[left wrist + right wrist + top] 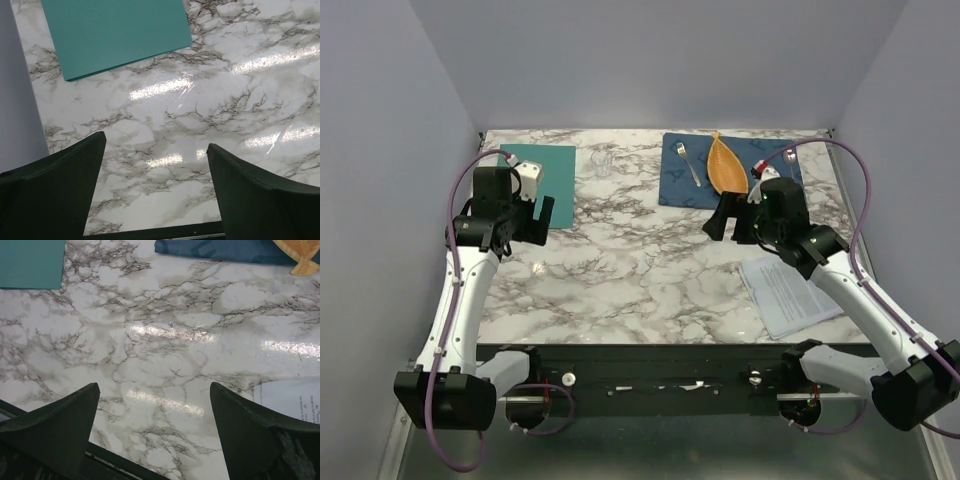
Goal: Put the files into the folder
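Note:
The teal-green folder (557, 180) lies closed and flat at the table's far left; it also shows in the left wrist view (115, 32) and as a corner in the right wrist view (30, 262). The files (790, 295), white printed sheets, lie near the front right edge, with a corner in the right wrist view (295, 400). My left gripper (538, 218) hovers open and empty over the folder's near edge. My right gripper (732, 225) is open and empty above bare marble, behind the files.
A dark blue patterned placemat (692, 195) at the back right carries a wooden leaf-shaped dish (725, 165) and a spoon (688, 162). A clear glass (603, 160) stands at the back middle. Grey walls enclose the left, back and right of the marble table (640, 270).

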Available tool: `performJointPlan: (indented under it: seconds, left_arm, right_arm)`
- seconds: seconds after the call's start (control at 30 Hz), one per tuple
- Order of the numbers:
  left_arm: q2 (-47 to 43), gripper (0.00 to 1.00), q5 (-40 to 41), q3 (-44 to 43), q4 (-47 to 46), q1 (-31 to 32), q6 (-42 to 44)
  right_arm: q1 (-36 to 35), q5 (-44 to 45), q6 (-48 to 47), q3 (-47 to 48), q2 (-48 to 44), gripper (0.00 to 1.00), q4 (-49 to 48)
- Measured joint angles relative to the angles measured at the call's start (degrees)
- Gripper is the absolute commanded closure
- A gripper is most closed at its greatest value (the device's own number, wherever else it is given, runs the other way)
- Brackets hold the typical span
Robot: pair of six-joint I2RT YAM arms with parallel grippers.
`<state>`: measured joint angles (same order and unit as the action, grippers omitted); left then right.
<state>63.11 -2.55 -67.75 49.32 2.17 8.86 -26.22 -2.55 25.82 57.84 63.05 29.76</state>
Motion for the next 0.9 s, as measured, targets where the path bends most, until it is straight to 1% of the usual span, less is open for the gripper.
performJointPlan:
  seconds: [0.07, 0.17, 0.27, 0.3, 0.33, 0.4, 0.5, 0.53, 0.57, 0.67, 0.9]
  left_arm:
    - [-0.04, 0.01, 1.73, 1.75, -1.4, 0.0, 1.62]
    - [-0.11, 0.01, 5.55, 6.27, -5.27, 0.0, 6.4]
    - [-0.74, 0.01, 10.71, 15.17, -13.07, 0.0, 13.51]
    - [-0.9, 0.01, 11.74, 17.59, -14.47, -0.02, 15.54]
    - [-1.18, 0.01, 13.44, 21.4, -18.14, -0.02, 18.91]
    - [-1.18, 0.01, 15.5, 26.23, -22.49, -0.09, 23.52]
    - [0.0, 0.01, 18.56, 31.26, -30.47, -0.09, 29.73]
    - [0.83, 0.01, 19.34, 31.82, -33.0, -0.09, 31.21]
    - [3.39, 0.01, 20.81, 31.98, -36.52, -0.09, 33.18]
    - [10.64, 0.01, 23.32, 30.77, -43.25, -0.09, 36.57]
    - [22.53, 0.01, 26.16, 27.47, -54.16, -0.09, 42.16]
  right_arm:
    - [0.0, -0.2, -0.02, -0.2, 0.04, 0.0, -0.39]
    - [0.0, -0.48, -0.31, -1.14, 0.04, 0.0, -1.53]
    - [0.0, -0.55, -0.37, -2.27, 0.04, 0.01, -2.38]
    - [0.0, -0.55, -0.39, -2.56, 0.04, 0.01, -2.54]
    - [0.0, -0.52, -0.37, -2.8, 0.04, 0.03, -2.73]
    - [0.0, -0.52, -0.35, -2.99, 0.07, 0.05, -2.97]
    - [0.0, -0.5, 0.02, -3.06, 0.2, 0.08, -3.82]
    - [0.0, -0.5, 0.24, -3.13, 0.31, 0.09, -4.2]
    - [0.0, -0.48, 0.5, -3.19, 0.42, 0.09, -4.55]
    - [0.0, -0.46, 1.33, -3.43, 0.9, 0.1, -5.31]
    - [0.0, 0.37, 1.64, -3.43, 2.12, 0.12, -6.12]
